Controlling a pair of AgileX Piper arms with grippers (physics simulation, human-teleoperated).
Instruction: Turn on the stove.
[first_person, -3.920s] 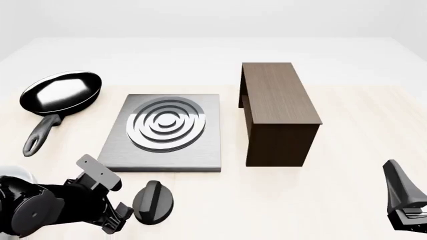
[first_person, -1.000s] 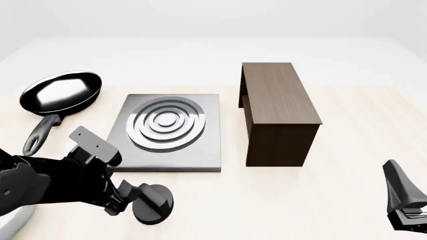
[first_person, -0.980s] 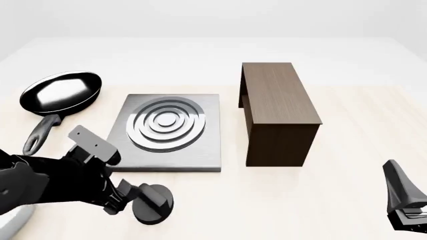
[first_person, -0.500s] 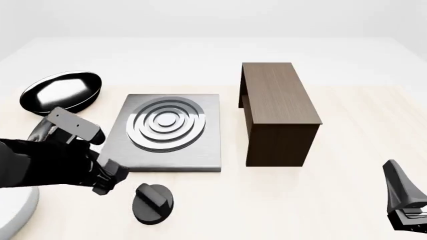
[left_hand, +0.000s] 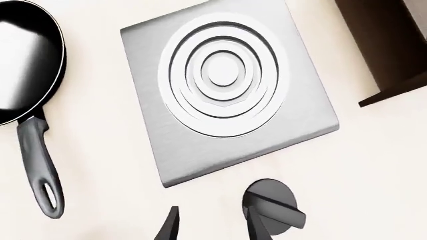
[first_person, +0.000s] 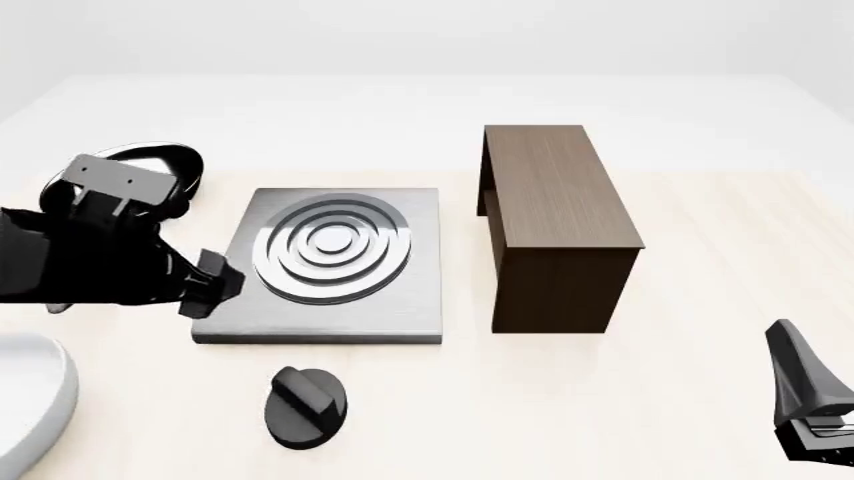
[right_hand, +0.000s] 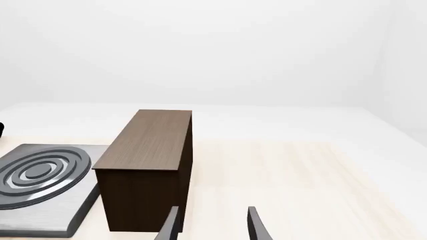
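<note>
Pale wooden surface (first_person: 694, 250) carried the stove (first_person: 327, 265) ahead of the released, empty left end effector (left_hand: 212, 227), its knob (first_person: 306, 405) beside and free, so the turning step looked finished or needed regrasping.

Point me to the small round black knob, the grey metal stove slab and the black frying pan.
Small round black knob (first_person: 306, 404), front view, on its top ridge.
Flat grey metal stove slab (first_person: 327, 243), front view, on the centre burner ring.
Black frying pan (left_hand: 23, 60), left wrist view, inside its bowl.
</note>
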